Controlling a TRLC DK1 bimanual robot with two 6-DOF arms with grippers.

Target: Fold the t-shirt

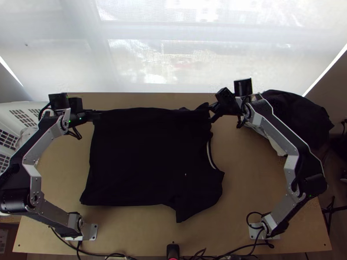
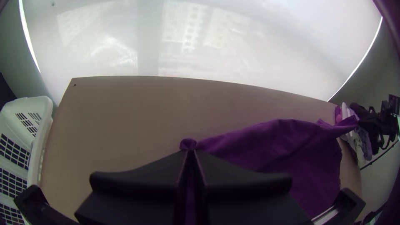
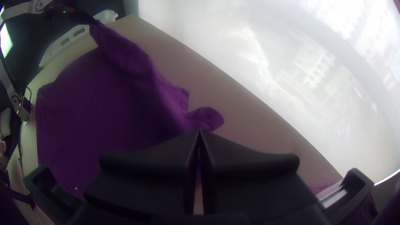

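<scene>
T-shirt [image 1: 147, 158], one: lies mostly spread on desk [image 1: 253, 182], far edge clamped near its ends by left hand [image 1: 96, 116] and right hand [image 1: 211, 113]; no finished fold shows; folding seemingly all remains

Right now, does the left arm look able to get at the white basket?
Probably not without letting go first: the left gripper is shut on an edge of the t-shirt. Otherwise the way looks free, as the white basket stands close by, with nothing seen in between.
</scene>
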